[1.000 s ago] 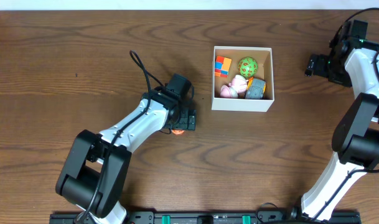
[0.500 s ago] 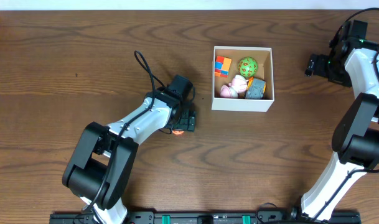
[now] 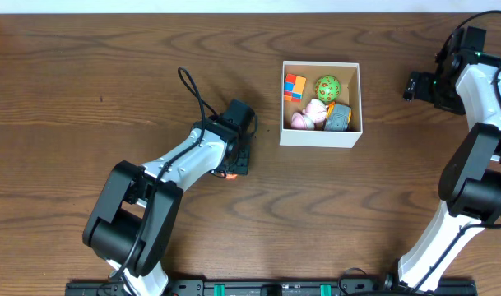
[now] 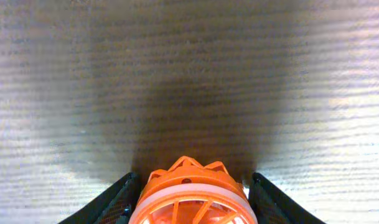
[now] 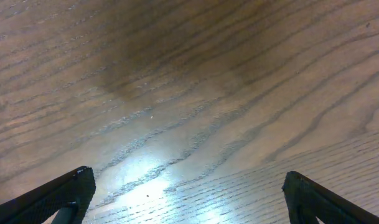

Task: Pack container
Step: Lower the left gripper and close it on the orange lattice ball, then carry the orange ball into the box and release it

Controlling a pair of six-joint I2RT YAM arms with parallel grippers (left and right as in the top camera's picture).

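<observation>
Your left end effector (image 4: 192, 193) is clamping an orange toy (image 4: 189, 180), w/ both black fingers (image 4: 124, 193) pressing its sides, low over the tabletop (image 4: 189, 62). From overhead, only a sliver of orange is peeking out under the wrist. Can't tell whether the toy is touching the wood.

The container (image 3: 320, 137) is sitting on the tabletop to the right of that arm, near but apart from it, slightly toward the far edge. It's holding a multicolour cube (image 3: 294, 86), a green ball (image 3: 327, 86), a pink toy (image 3: 310, 113) & a grey-orange piece (image 3: 339, 117).

Your right end effector (image 5: 189, 193) is hanging w/ fingers spread wide, gripping nothing, over bare wood well right of the container.
</observation>
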